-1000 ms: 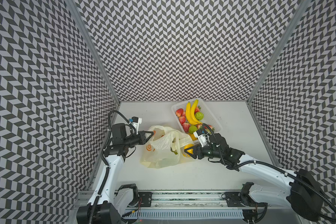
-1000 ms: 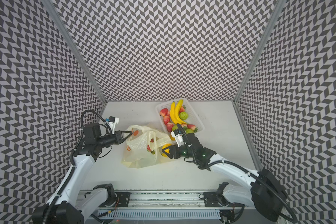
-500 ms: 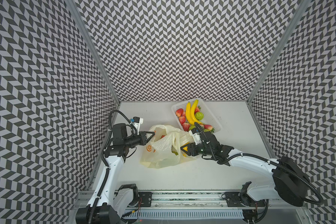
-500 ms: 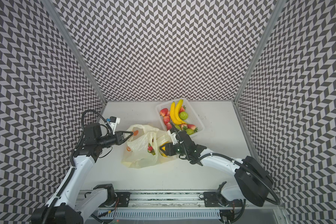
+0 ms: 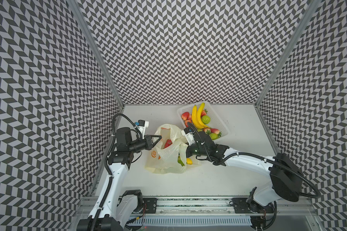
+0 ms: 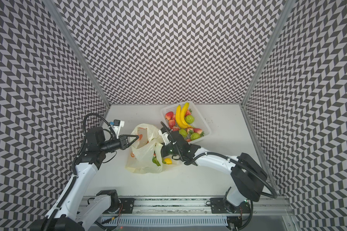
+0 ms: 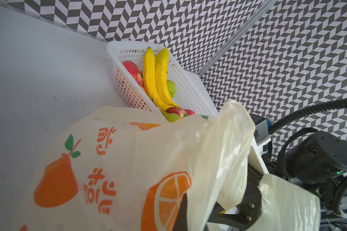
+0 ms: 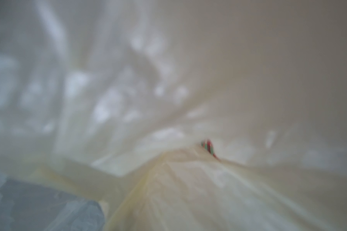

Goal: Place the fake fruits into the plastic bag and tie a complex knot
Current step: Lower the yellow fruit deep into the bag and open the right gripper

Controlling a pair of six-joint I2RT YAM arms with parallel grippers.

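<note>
The pale-yellow plastic bag (image 5: 164, 158) (image 6: 142, 160) lies mid-table with its mouth held up. My left gripper (image 5: 159, 137) (image 6: 137, 136) (image 7: 188, 202) is shut on the bag's rim. My right gripper (image 5: 188, 159) (image 6: 165, 159) reaches into the mouth from the right, shut on a yellow lemon (image 5: 189, 161) (image 6: 168, 161). A red fruit (image 5: 168, 143) and a green one (image 5: 180, 161) lie inside. The right wrist view shows only blurred bag film (image 8: 168, 100). No knot is in view.
A white perforated basket (image 5: 218, 120) (image 6: 201, 120) (image 7: 188, 90) stands behind the bag at the back right. It holds bananas (image 5: 198, 118) (image 7: 156, 76), strawberries (image 5: 185, 115) and green pears (image 5: 205, 119). Patterned walls close in the left, back and right.
My right gripper has carried the lemon left, into the bag's mouth. The left gripper has kept its hold in the same place.
</note>
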